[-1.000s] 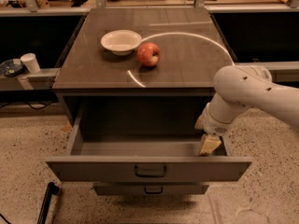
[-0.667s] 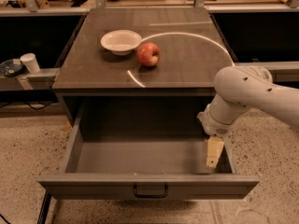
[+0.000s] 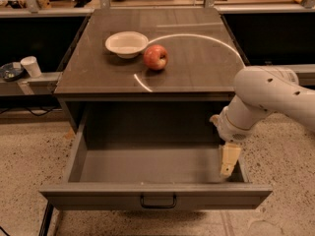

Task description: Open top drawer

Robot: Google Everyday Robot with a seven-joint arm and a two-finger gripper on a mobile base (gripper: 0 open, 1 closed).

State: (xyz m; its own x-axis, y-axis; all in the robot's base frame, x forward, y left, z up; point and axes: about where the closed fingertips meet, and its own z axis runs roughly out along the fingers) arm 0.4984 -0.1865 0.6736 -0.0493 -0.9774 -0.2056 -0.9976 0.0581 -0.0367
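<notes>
The dark brown flat-topped cabinet (image 3: 197, 68) stood centre. Its wide grey metal top drawer (image 3: 98, 193) projected well out beneath. The white robot arm (image 3: 266, 92) reached down at the right, with its cream gripper (image 3: 230, 160) inside the drawer near the right wall. It was open. The task was judged nearly complete. Any further pull should run straight outward, and the gripper should lift clear of the front panel and the small dark pull handle (image 3: 158, 201).

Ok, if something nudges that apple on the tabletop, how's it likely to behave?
The apple looks round, so it would probably roll rather than slide, perhaps into the bowl beside it. It seems firm, likely not fragile. The claw is down at the right side of the open drawer, away from it.
</notes>
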